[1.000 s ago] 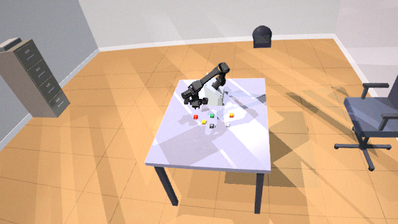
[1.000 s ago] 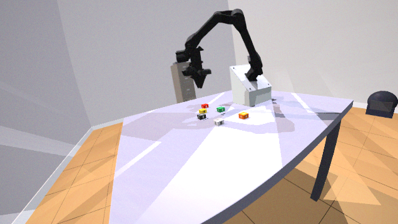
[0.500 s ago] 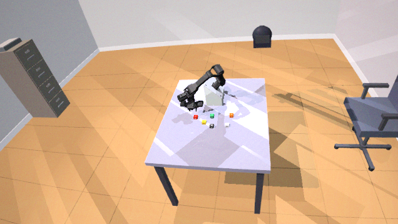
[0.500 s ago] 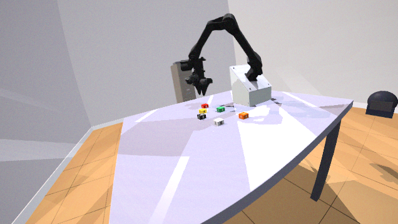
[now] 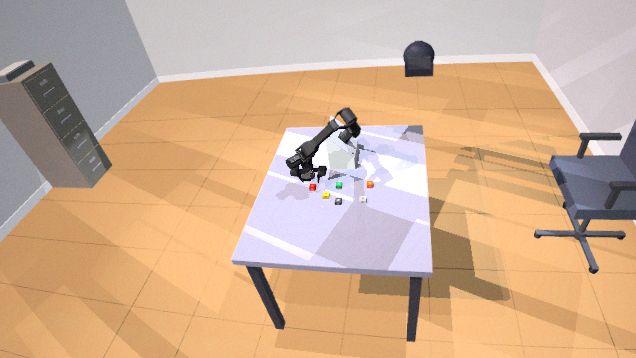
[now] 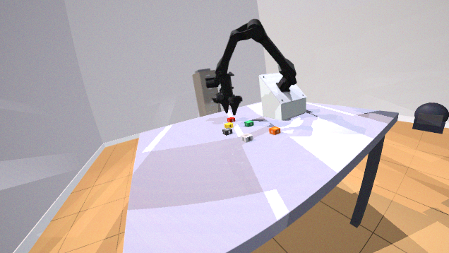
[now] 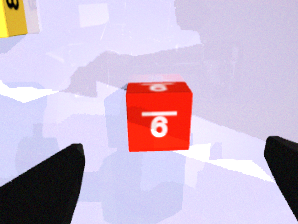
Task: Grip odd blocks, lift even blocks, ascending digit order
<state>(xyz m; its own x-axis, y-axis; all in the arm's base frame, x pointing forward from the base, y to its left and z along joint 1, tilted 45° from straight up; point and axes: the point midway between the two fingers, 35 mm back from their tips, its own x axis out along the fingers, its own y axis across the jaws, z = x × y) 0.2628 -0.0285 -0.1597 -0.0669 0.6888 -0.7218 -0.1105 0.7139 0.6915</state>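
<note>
My gripper (image 5: 313,180) (image 6: 230,113) (image 7: 177,149) is open and empty, pointing down above the red block (image 5: 312,187) (image 6: 231,119) (image 7: 159,121). In the wrist view the red block lies between and beyond the spread fingertips, showing a 6-like digit with a bar above it: an underlined 9 seen upside down. The yellow block (image 5: 326,195) (image 6: 229,125) (image 7: 12,21) shows a partly cut-off 8. The green block (image 5: 339,185) (image 6: 248,123), black block (image 5: 338,201) (image 6: 227,131), white block (image 5: 363,199) (image 6: 247,138) and orange block (image 5: 370,184) (image 6: 274,131) stand on the table, their digits unreadable here.
The arm stands on a pale slanted pedestal (image 5: 341,156) (image 6: 294,109) at the back of the table (image 5: 280,235) (image 6: 183,226). The yellow block is the red block's nearest neighbour. An office chair (image 5: 590,185) and a filing cabinet (image 5: 60,125) stand away from the table.
</note>
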